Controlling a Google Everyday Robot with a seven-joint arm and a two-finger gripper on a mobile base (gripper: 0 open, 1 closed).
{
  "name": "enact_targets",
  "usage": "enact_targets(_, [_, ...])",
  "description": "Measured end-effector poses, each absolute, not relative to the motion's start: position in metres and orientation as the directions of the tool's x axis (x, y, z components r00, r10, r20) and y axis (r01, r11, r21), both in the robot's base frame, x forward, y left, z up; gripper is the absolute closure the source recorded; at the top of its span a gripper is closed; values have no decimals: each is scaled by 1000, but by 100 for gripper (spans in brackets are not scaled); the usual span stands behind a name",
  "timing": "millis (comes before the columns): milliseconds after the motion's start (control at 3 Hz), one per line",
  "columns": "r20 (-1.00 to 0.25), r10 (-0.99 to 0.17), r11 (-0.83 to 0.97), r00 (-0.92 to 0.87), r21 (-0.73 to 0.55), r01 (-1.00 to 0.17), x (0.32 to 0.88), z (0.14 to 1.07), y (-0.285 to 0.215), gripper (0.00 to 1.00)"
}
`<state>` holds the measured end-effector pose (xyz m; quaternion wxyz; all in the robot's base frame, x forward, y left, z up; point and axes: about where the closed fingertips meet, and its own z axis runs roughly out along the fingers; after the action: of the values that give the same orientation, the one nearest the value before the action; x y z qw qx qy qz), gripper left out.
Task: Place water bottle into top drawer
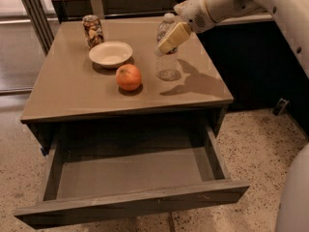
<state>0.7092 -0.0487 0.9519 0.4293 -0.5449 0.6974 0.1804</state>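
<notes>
The table [72, 95] carries everything. The top drawer [130, 204] is pulled open, well below the gripper [171, 37] and nearer the camera. The gripper is up against the upper part of the water bottle [167, 64], which stands upright on the table. It is open and does not grip the bottle yet. By my judgement only the reach is done, while gripping, lifting, lowering into the drawer and letting go remain. The bowl [110, 53], orange [128, 77] and can [92, 30] sit apart, on the side away from the arm.

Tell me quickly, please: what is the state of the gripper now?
Gripper: at the upper part of the water bottle, which stands on the table; it is open.
</notes>
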Motion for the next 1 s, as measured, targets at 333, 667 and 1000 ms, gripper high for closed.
enact_targets(333, [-790,-612,315,-46,-190,-930,711,940,-37,3])
enact_targets(667, [-789,-612,313,-46,-188,-931,711,939,-36,20])
enact_targets(1000, [-789,-612,313,-46,-188,-931,711,939,-36,43])
